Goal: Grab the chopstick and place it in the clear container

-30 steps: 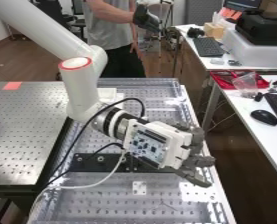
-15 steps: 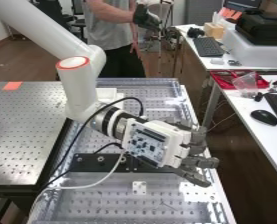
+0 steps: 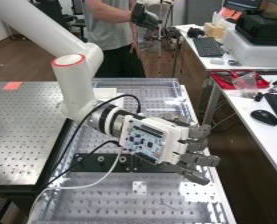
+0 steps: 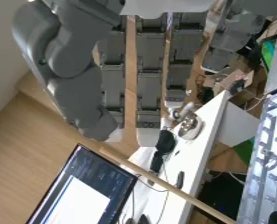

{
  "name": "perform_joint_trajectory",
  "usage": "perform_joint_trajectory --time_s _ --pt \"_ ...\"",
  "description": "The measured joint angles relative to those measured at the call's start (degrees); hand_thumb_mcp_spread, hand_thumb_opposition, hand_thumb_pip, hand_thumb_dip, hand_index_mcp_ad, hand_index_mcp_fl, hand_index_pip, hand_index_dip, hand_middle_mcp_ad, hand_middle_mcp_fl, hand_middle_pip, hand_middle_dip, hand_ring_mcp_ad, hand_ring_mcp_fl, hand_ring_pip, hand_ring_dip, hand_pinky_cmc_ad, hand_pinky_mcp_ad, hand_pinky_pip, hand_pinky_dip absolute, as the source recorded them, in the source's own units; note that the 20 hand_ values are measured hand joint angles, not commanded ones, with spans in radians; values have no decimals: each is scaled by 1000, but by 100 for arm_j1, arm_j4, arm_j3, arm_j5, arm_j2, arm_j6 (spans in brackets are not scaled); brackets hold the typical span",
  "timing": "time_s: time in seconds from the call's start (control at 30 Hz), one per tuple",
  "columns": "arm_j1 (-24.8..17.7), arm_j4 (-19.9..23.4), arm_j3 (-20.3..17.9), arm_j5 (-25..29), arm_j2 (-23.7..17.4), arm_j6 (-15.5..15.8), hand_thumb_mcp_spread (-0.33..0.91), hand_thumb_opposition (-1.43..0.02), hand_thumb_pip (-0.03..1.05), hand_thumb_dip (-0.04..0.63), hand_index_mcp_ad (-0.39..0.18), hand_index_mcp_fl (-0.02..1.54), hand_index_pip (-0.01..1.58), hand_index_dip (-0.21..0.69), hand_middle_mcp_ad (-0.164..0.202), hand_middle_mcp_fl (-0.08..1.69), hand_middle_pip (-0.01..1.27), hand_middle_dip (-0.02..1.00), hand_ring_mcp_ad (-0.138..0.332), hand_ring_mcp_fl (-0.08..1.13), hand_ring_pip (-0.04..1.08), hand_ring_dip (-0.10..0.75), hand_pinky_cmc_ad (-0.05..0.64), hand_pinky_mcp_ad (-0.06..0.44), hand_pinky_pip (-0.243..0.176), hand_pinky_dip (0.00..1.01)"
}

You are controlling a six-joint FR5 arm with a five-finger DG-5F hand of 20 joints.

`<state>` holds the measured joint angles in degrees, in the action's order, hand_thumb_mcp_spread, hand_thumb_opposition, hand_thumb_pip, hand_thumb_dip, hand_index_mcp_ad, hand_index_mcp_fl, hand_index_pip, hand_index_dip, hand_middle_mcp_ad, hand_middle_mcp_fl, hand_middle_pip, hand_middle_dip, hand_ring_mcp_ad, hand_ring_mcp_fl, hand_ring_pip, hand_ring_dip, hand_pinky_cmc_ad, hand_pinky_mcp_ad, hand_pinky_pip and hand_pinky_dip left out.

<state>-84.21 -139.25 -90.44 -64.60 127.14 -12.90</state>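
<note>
Fingers [image 3: 200, 160] are extending wide and fairly straight, gripping nothing. Beyond their tips, a long, slim, pale-tan wooden stick [image 4: 182, 192], apparently the chopstick, is slanting across the view of a monitor [image 4: 89, 187]; its support being unclear, an off-centre pinch could be tipping it loose.

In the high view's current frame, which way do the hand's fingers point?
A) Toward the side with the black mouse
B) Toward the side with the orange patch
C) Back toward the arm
A: the hand's straight fingers extend over the bench's edge toward the side where the black mouse lies on the white desk.
</note>
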Motion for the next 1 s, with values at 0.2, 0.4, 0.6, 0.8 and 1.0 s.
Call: perform_joint_trajectory --time_s 0.2,0.4,0.6,0.8,1.0 --pt "-12 90 -86 40 26 -366 487 -855 726 307 -120 642 873 10 58 730 557 581 58 457 61 426 300 199 -28 215" --pt "-86 246 -154 136 141 -715 485 -852 723 307 -117 658 901 9 58 726 559 581 58 442 61 426 278 195 -28 215" --pt "-121 247 -151 170 185 -789 482 -838 723 307 -115 668 855 12 59 726 557 581 59 442 61 426 278 195 -28 215" --pt "-123 207 -132 211 200 -779 482 -819 723 307 -115 670 838 12 58 716 545 581 59 426 63 426 281 195 -28 215" --pt "-132 156 -88 271 233 -794 482 -819 723 309 -117 648 871 12 58 714 543 581 59 428 63 426 281 195 -28 215"
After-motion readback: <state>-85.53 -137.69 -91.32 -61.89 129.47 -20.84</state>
